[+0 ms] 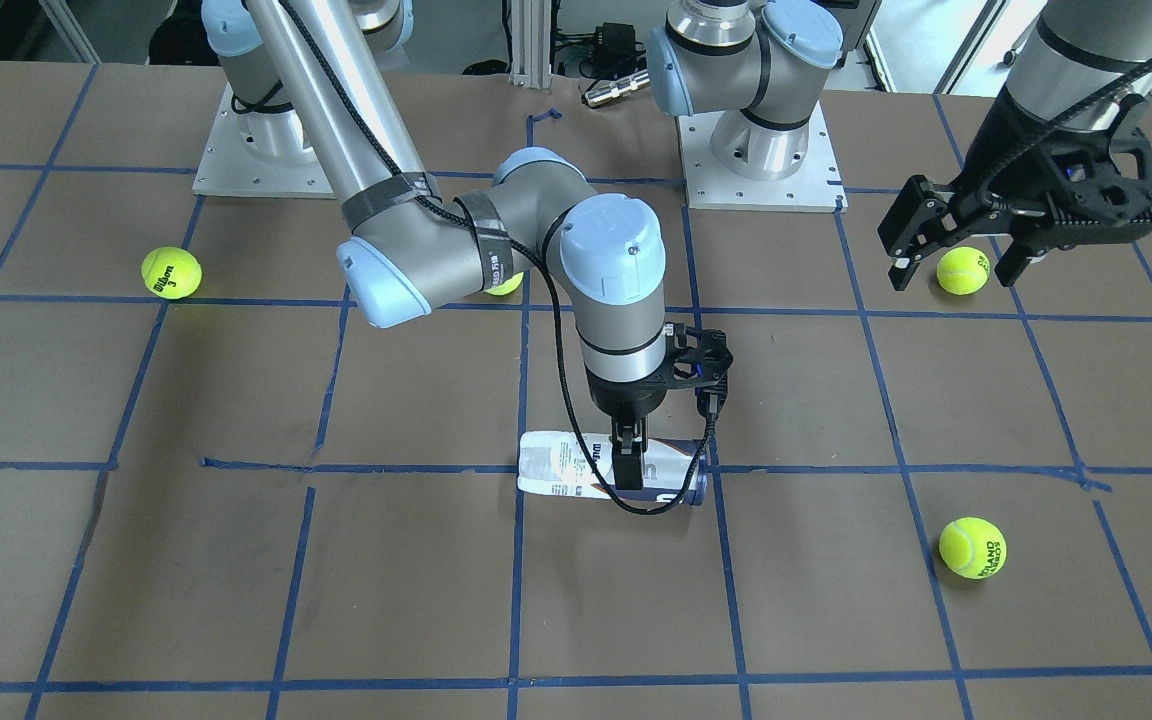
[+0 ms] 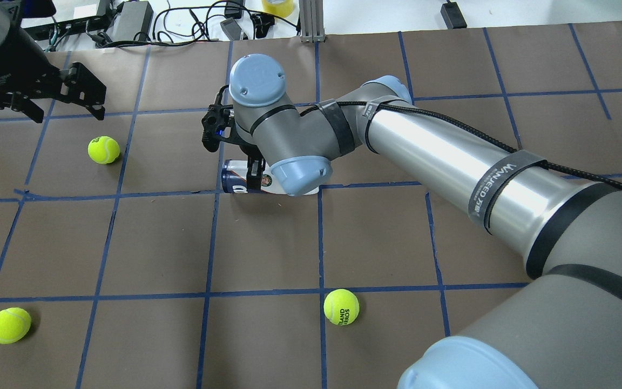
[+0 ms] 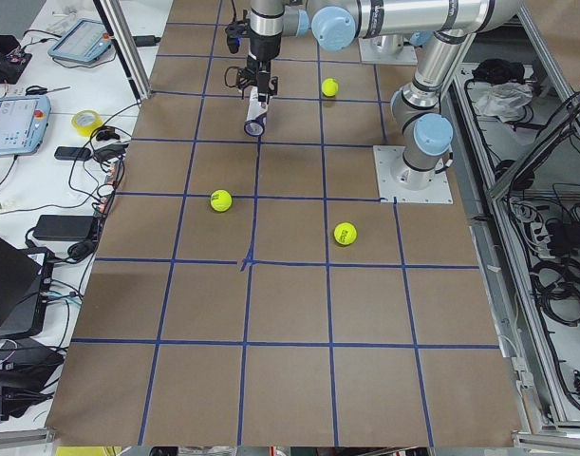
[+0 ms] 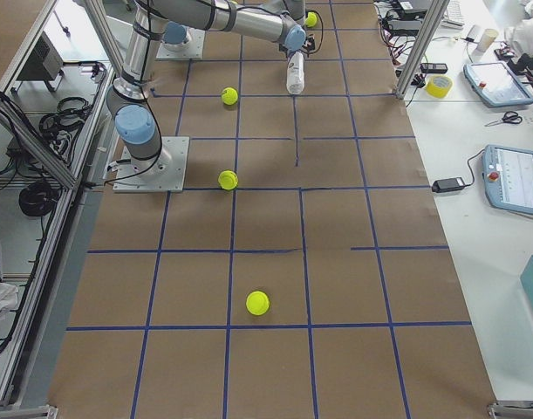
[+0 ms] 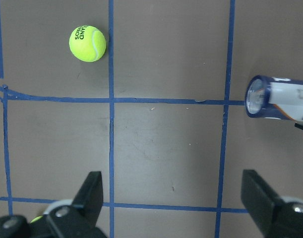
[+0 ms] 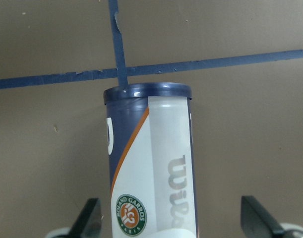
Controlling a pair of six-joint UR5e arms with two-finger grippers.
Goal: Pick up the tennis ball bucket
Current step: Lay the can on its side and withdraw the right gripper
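Note:
The tennis ball bucket (image 1: 566,465), a clear tube with a white label and navy band, lies on its side on the brown table. It also shows in the overhead view (image 2: 234,177) and the right wrist view (image 6: 151,163). My right gripper (image 1: 628,460) is down over its middle, open, with one finger on each side of the tube and gaps showing in the right wrist view. My left gripper (image 1: 946,262) is open and empty, held above a bare patch of the table. The left wrist view shows the tube's navy end (image 5: 277,97).
Loose tennis balls lie on the table: one at the view's left (image 1: 171,273), one at the front right (image 1: 972,547), and one half hidden under the right arm's elbow (image 1: 504,285). The arm bases (image 1: 756,150) stand at the back edge.

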